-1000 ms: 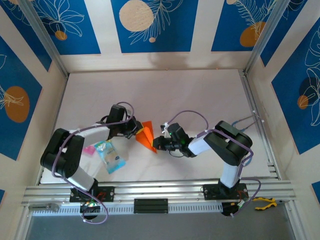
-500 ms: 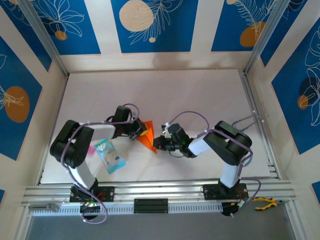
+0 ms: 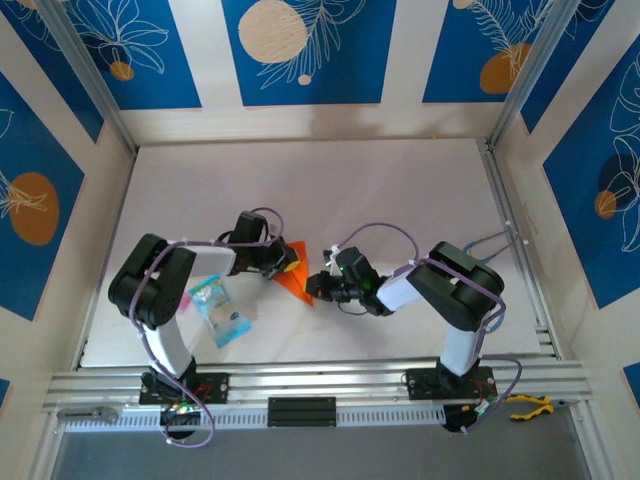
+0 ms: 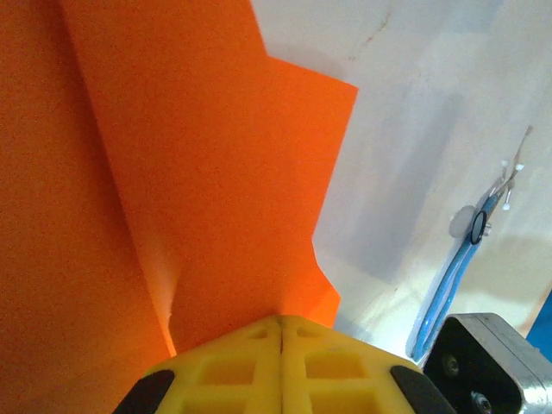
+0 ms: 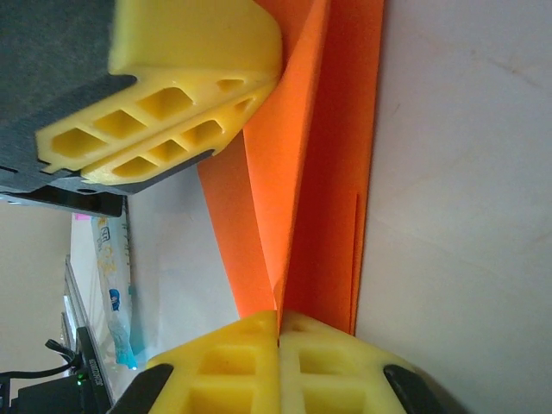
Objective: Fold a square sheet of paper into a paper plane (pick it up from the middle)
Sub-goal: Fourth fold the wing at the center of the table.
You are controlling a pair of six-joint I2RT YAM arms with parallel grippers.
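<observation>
On table [image 3: 400, 190], part-folded paper plane [image 3: 294, 279]

A blue plastic packet [image 3: 221, 312] lies on the white table [image 3: 400, 190]; yellow-handled pliers [image 3: 528, 405] sit beside the rail [image 3: 320, 380].

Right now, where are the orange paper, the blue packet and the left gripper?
orange paper [image 3: 297, 283], top view, its flat middle.
blue packet [image 3: 222, 314], top view, its middle.
left gripper [image 4: 282, 328], left wrist view, where fingertips meet.

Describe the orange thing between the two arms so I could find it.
On the white table, look near the front where the two arms meet. The left gripper presses on and the right gripper pinches the orange paper, a folded pointed wedge; the packet beside it is blue and clear.
</observation>
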